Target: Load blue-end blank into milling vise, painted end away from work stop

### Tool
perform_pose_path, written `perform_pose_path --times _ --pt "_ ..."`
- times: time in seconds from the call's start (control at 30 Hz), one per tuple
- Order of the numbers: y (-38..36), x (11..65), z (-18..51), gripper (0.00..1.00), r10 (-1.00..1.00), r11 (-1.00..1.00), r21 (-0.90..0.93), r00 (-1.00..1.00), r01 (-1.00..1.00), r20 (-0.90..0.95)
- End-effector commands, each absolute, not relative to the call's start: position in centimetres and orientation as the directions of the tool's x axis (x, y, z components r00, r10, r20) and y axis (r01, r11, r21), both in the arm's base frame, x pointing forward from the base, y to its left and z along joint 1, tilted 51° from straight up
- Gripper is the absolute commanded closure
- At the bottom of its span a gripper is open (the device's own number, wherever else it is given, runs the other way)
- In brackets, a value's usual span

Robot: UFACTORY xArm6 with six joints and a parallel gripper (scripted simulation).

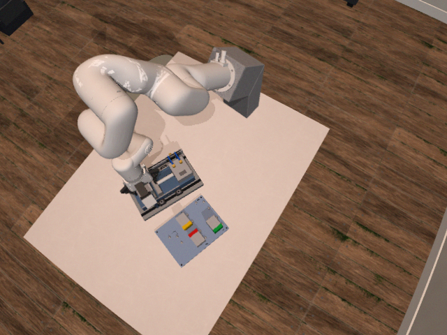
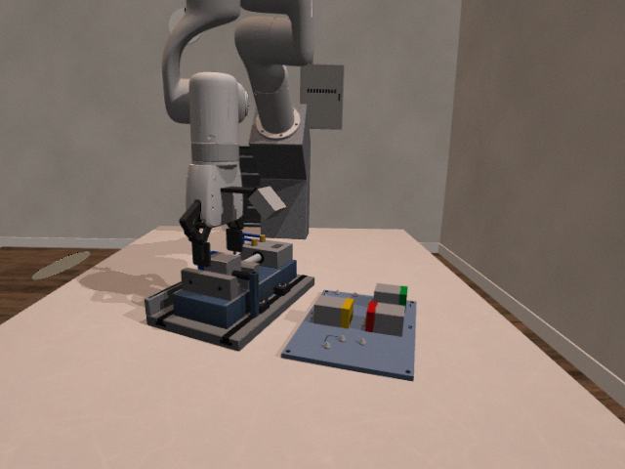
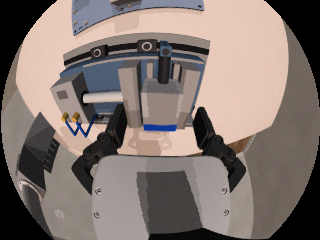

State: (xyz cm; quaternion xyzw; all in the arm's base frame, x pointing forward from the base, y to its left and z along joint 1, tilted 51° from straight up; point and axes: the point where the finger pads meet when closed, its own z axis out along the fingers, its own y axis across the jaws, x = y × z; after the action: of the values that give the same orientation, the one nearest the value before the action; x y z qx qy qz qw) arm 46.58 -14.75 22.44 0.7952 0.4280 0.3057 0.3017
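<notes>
The grey blank with the blue end [image 3: 160, 102] [image 2: 225, 263] lies between the jaws of the milling vise [image 1: 169, 180] [image 2: 226, 301]. Its blue end [image 3: 160, 127] points away from the dark work stop rod [image 3: 164, 67]. The end block with blue hoses [image 3: 65, 92] [image 2: 272, 252] is on one side. The fixed jaw [image 3: 189, 87] [image 2: 209, 283] is on the other, close beside the blank. My gripper [image 3: 160, 113] [image 2: 217, 247] [image 1: 141, 187] is open. It stands over the blank's blue end, with one finger on each side and clear of it.
The blue-grey infeed plate [image 1: 173, 241] [image 2: 373, 358] [image 3: 90, 15] lies beside the vise. It carries the yellow-ended [image 1: 183, 220] [image 2: 333, 310], red-ended [image 1: 196, 236] [image 2: 386, 318] and green-ended [image 1: 213, 221] [image 2: 390, 292] blanks. The robot's grey base box [image 1: 239, 81] stands at the back.
</notes>
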Motion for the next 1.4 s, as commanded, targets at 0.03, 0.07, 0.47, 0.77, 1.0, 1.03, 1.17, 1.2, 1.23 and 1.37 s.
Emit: perform_pose_path --times 0.03,0.07,0.47,0.77,1.0,1.03,1.17,1.2,1.23,1.37 --pt "-14.73 46.51 22.61 0.00 0.865 -0.451 0.743 0.446 0.495 0.228" --pt "-14.73 46.49 22.63 0.00 0.865 -0.451 0.743 0.446 0.495 0.228" --pt "-14.69 46.38 22.72 0.00 0.865 -0.451 0.743 0.446 0.495 0.229" --pt "-14.63 46.18 22.89 0.00 0.865 -0.451 0.743 0.446 0.495 0.229" --pt "-14.63 46.16 22.90 0.00 0.866 -0.451 0.743 0.446 0.495 0.229" --pt "-14.63 46.16 22.90 0.00 0.866 -0.451 0.743 0.446 0.495 0.229" --pt "-14.60 46.08 22.97 0.00 0.865 -0.451 0.743 0.446 0.494 0.228" --pt "-14.59 46.05 22.99 0.00 0.865 -0.451 0.743 0.446 0.494 0.228" --pt "-14.58 46.03 23.01 0.00 0.865 -0.451 0.743 0.446 0.495 0.228" --pt "-14.56 45.94 23.09 0.00 0.866 -0.451 0.743 0.446 0.495 0.229"
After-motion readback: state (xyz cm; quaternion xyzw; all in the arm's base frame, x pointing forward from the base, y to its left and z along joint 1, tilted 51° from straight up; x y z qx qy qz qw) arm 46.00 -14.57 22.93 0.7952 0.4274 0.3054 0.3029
